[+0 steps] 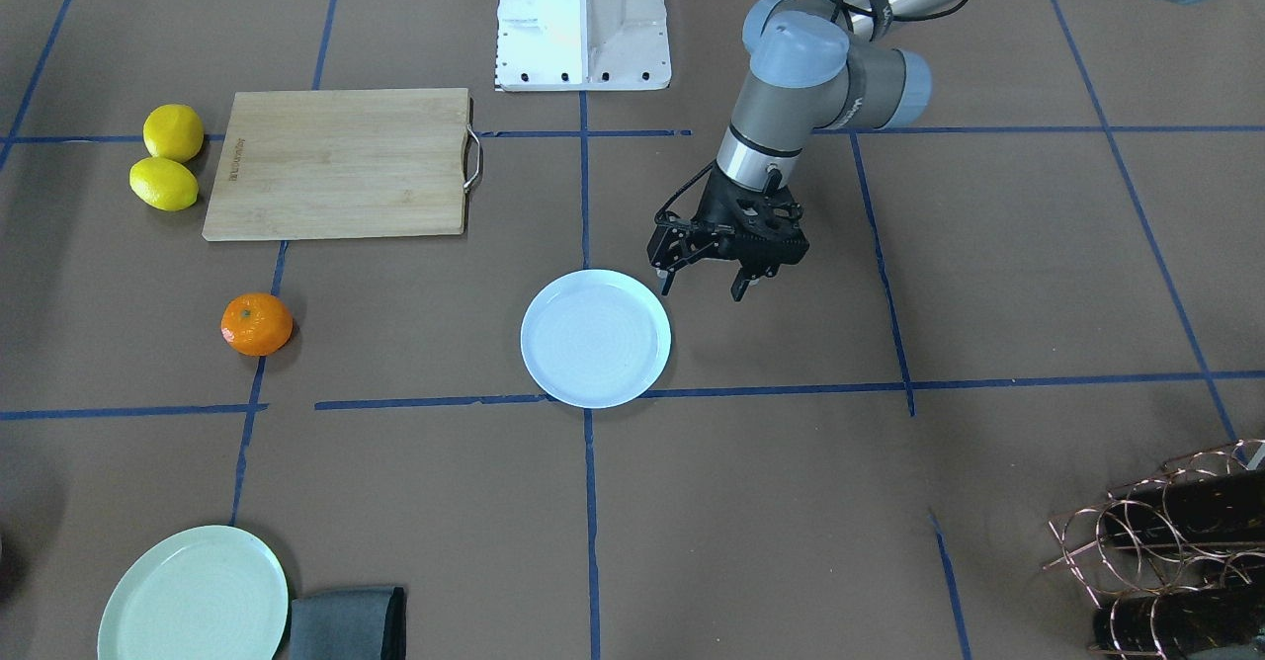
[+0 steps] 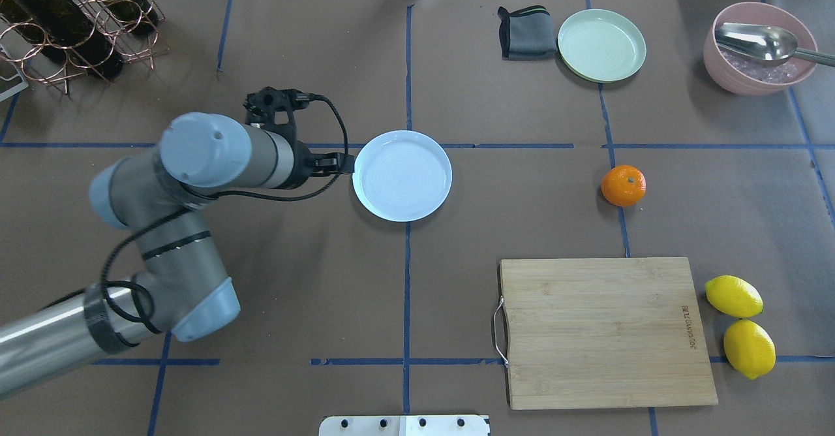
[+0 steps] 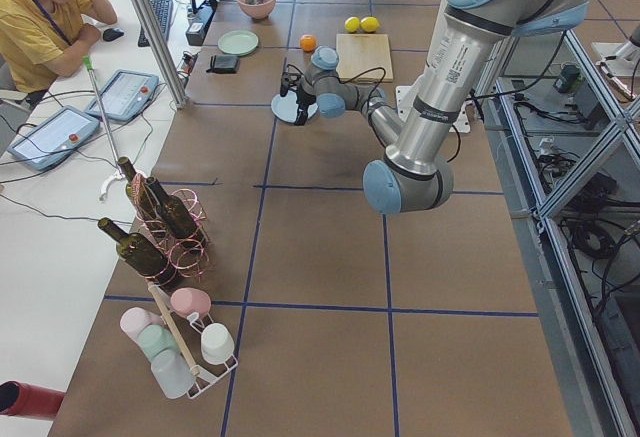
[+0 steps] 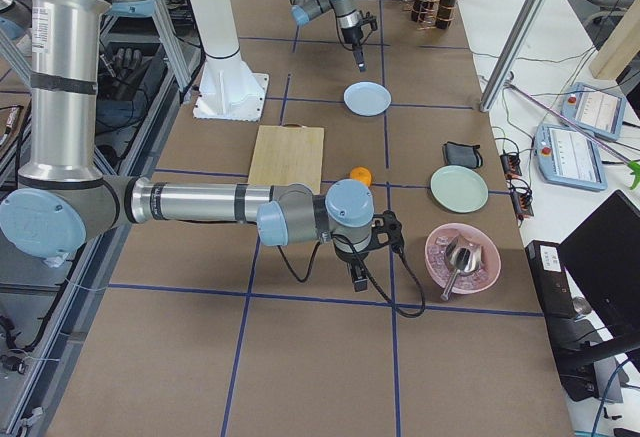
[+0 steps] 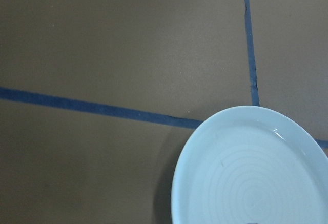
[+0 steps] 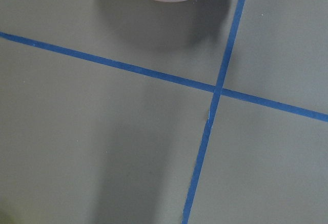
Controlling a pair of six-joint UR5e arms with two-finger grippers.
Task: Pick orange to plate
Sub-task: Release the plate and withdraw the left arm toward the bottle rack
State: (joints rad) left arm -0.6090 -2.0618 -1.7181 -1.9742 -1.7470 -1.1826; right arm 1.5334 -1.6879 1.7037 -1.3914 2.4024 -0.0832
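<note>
Orange [image 1: 256, 324] lies on the table [image 1: 791, 502], not on the plate [image 1: 596, 338] and well apart from both grippers. The plate sits between it and the left gripper [image 1: 704, 291], whose fingers are spread wide and empty, just beside the plate rim. Right gripper [image 4: 358, 279] is near the pink bowl [image 4: 462, 257]; its fingers are wide open and empty.
</note>
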